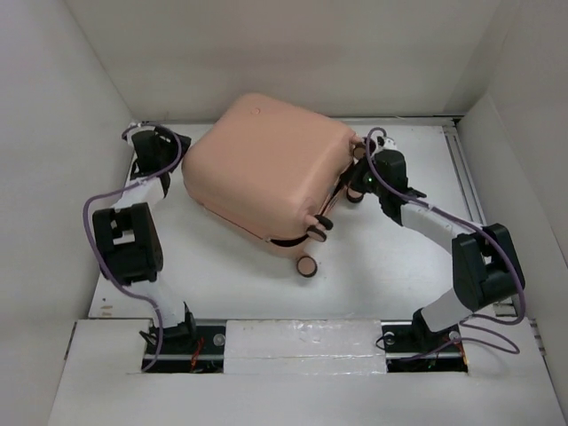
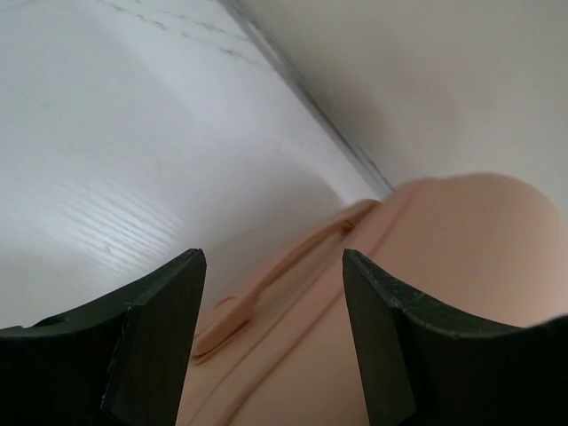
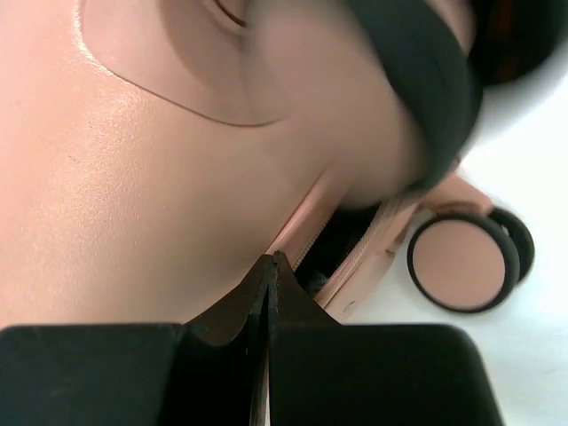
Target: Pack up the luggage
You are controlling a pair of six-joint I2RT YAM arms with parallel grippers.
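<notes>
The luggage (image 1: 266, 164) is a pale peach-pink hard-shell suitcase lying lid-down-closed in the middle of the table, tilted, with caster wheels (image 1: 307, 265) at its near corner. Its zipper seam gapes a little near the wheels, showing dark lining (image 3: 342, 235). My left gripper (image 1: 169, 146) stands open at the case's left side; in the left wrist view the shell (image 2: 461, 257) and its flat handle (image 2: 266, 293) lie between and beyond the open gripper (image 2: 273, 257). My right gripper (image 1: 359, 182) is shut, its tips (image 3: 273, 259) against the zipper edge of the shell (image 3: 133, 177); nothing shows between the fingers.
White walls close in the table (image 1: 382, 266) on the left, back and right. A metal rail (image 1: 461, 169) runs along the right edge. Purple cables loop off both arms. One of the suitcase's own wheels is just right of my right gripper.
</notes>
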